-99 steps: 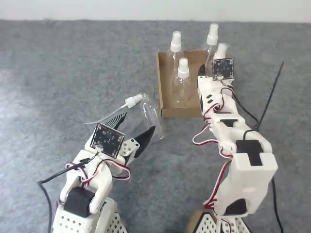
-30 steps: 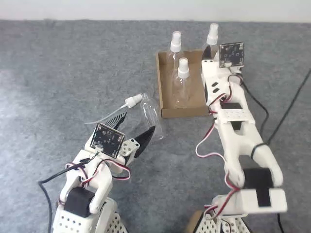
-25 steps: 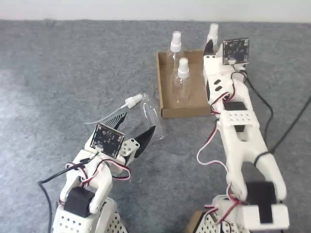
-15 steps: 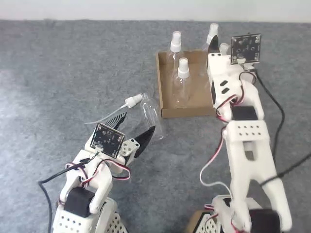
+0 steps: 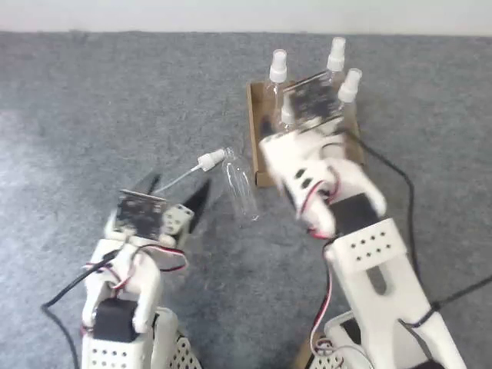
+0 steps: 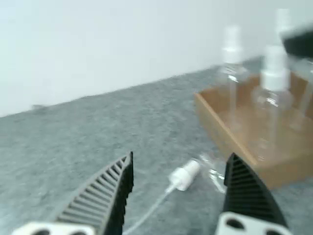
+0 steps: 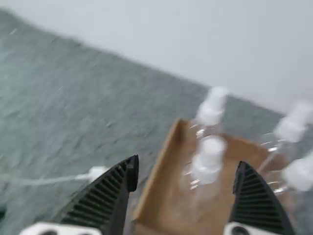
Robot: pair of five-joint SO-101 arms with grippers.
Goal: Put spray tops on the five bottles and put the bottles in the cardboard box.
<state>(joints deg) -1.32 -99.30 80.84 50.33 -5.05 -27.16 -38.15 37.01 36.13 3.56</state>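
left tool [image 6: 180, 159]: open, empty
right tool [image 7: 187, 164]: open (near cardboard box [image 5: 252, 131])
loose bottle [image 5: 240, 186]: lying on carpet [image 5: 92, 115]

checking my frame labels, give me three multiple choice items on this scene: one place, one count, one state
1. Where is the tipped clear plastic bottle?
A on the grey carpet beside the brown cardboard box
B inside the box
C in a gripper

2. How many upright clear bottles are there?
A two
B four
C five

3. What state is the left gripper in?
A open, empty
B shut on a bottle
C shut, empty

1 A: it lies on carpet outside the box wall.
2 B: four white tops stand at the box.
3 A: its black fingers stand apart, gripping nothing.
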